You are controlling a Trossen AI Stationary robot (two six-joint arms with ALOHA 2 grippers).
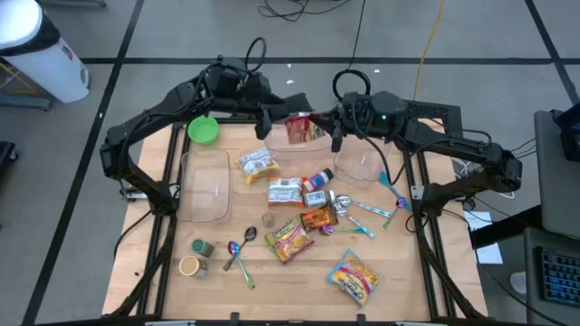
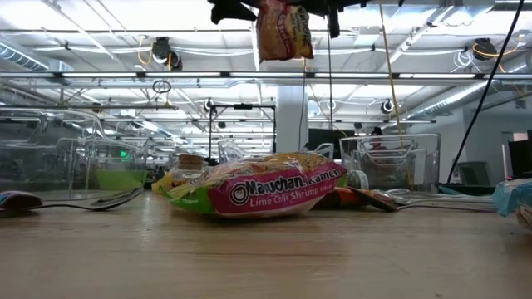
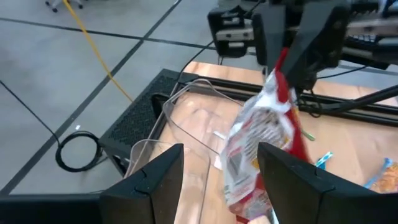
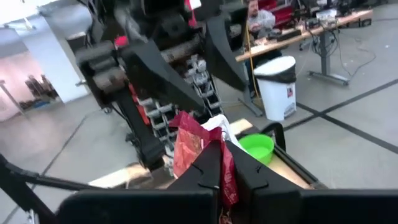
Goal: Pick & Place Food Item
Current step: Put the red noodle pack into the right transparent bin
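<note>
Right gripper point(image 4: 221, 163) is pinched tight on the top edge of a red snack bag point(image 1: 300, 129), which dangles high over the clear tub point(image 1: 299, 149) at the table's point(image 1: 272, 272) far edge. We see the left gripper point(image 3: 221, 171) facing it with fingers spread either side of the bag – not touching. Both arms reach inward, nearly meeting mid-table.

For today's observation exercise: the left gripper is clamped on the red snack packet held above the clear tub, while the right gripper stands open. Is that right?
No, the arms are swapped. The right gripper is shut on the red snack packet above the clear tub, and the left gripper stands open beside it. The two wrist views show it.
</note>
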